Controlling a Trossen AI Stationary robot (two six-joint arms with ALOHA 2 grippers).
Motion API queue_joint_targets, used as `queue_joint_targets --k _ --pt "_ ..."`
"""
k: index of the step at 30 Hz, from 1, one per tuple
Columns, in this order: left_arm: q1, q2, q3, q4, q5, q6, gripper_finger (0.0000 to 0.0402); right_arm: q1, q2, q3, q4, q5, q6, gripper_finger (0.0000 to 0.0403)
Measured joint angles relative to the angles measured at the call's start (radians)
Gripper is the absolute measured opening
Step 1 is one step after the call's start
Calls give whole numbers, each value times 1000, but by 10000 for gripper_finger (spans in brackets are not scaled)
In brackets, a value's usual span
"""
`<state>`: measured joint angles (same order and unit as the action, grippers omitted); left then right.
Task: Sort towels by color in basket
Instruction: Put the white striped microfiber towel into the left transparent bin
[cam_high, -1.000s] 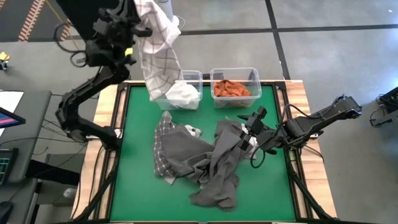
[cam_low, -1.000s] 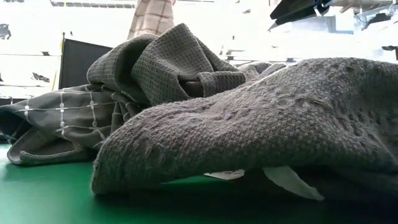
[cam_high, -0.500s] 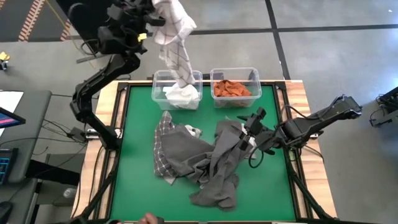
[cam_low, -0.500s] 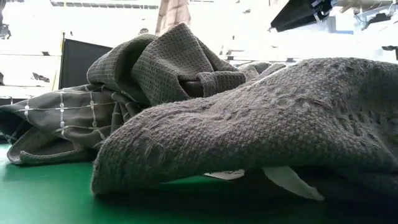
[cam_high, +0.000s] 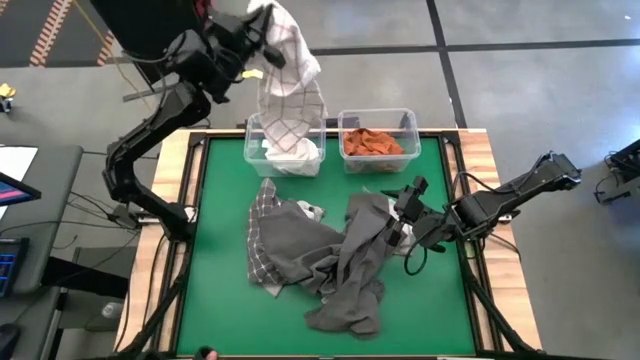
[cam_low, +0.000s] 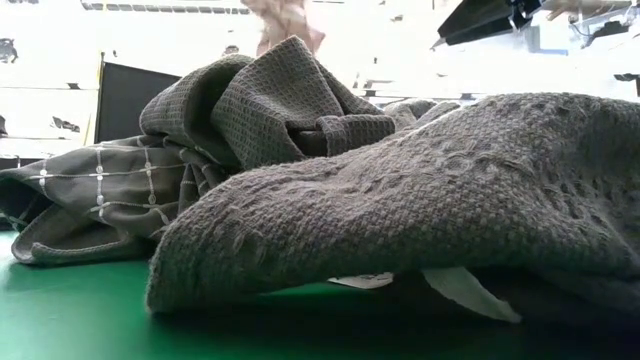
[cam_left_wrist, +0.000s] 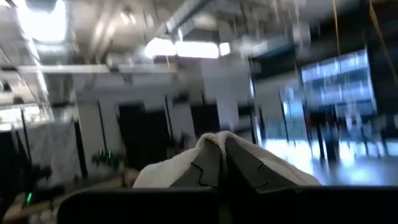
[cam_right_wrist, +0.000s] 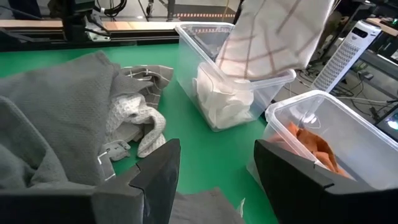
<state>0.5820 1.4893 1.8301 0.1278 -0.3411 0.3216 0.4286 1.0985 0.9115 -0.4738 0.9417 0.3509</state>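
My left gripper (cam_high: 262, 22) is raised beyond the far edge of the table, its fingers (cam_left_wrist: 211, 168) pinched tight on the top of a white checked towel (cam_high: 285, 80); the cloth bunches pale and soft around my fingertips in the left wrist view, then hangs below me in a long limp drape crossed by thin dark grid lines. Its lower end reaches down into the clear plastic bin (cam_high: 318, 160) directly beneath my grip, where a crumpled white towel (cam_right_wrist: 224, 99) already lies in folds. Beside that bin, farther from my left gripper, a second clear bin (cam_high: 408, 120) holds an orange towel (cam_high: 375, 142), rumpled and coarse-looking. My right gripper (cam_high: 405, 212) hovers well above the green table (cam_high: 220, 300) with its fingers (cam_right_wrist: 158, 174) spread wide and nothing between them; both bins lie ahead of it. Just beside and under it sprawls the heap of remaining cloth: dark grey towels (cam_low: 400, 210) with a thick waffle weave, piled in heavy rounded folds, and next to them, on the side away from my right gripper, a grey towel with a pale window-pane check (cam_low: 100, 190), thinner and smoother. A light textured towel (cam_right_wrist: 140, 121) peeks out between the grey folds just ahead of my right fingers.
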Motion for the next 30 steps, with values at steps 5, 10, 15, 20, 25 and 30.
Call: queue_joint_targets --k 5,10,15,20,25,30 --pt "-15 -42 0 -255 -7 -7 0 0 0 0 8 0 0 249" --pt "-15 -50 0 -476 -10 -58 0 -5 0 0 12 0 -1 249" --pt "-8 -50 0 -673 -2 -110 0 -24 0 0 12 1 -4 249" --pt "-3 -45 -23 -803 3 -117 0 -36 0 0 12 1 -12 249" --pt "-4 -43 -100 -866 49 -136 0 -39 0 0 16 0 -20 249" --pt "7 -43 -201 -886 51 -147 0 -39 0 0 22 0 -20 249"
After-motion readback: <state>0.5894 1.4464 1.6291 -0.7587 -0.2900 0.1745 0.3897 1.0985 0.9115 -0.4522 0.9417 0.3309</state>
